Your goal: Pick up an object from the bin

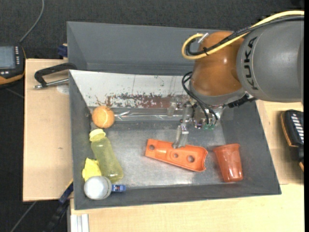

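Note:
My gripper (182,135) hangs under the orange wrist cover at the bin's middle right, its fingertips just above the upper edge of an orange plastic piece. That orange piece (176,155) is flat and elongated with holes in it, and it lies slanted on the bin floor. A translucent red cup (228,163) lies to its right, near the bin's right wall. Nothing shows between the fingers.
Along the left wall lie an orange ball (103,117), a pale yellow bottle (106,158), a yellow scrap (91,168) and a white round cap-like thing (97,188) with a small blue bit (119,188). The arm comes in from the upper right.

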Available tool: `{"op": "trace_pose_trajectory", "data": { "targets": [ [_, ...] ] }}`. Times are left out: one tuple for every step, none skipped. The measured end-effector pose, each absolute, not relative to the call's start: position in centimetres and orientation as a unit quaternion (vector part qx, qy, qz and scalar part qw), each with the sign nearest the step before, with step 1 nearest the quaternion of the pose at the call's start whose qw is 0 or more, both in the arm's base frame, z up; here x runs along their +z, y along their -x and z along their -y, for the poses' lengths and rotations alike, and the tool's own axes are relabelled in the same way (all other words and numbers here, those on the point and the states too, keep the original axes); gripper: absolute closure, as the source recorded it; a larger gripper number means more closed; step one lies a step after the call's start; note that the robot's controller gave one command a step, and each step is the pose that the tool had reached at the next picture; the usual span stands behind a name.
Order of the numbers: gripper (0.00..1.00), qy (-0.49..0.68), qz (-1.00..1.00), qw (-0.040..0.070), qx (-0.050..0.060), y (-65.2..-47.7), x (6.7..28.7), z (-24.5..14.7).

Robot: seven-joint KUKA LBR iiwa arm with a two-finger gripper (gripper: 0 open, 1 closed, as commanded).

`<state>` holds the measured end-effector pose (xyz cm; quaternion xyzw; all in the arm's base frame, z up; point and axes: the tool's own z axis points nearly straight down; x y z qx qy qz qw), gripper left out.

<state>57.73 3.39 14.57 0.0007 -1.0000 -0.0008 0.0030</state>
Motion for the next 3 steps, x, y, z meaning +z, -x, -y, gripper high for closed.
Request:
{"op": "trace_pose_trajectory", "data": {
  "targets": [
    [0.0,0.0,1.0,-0.001,-0.001,-57.9,15.1,-3.4],
    [0.0,-0.032,0.999,-0.006,0.0,-56.2,12.9,-4.3],
    [0.0,-0.057,0.998,0.001,-0.002,-53.7,9.8,-4.0]
  ]
}}
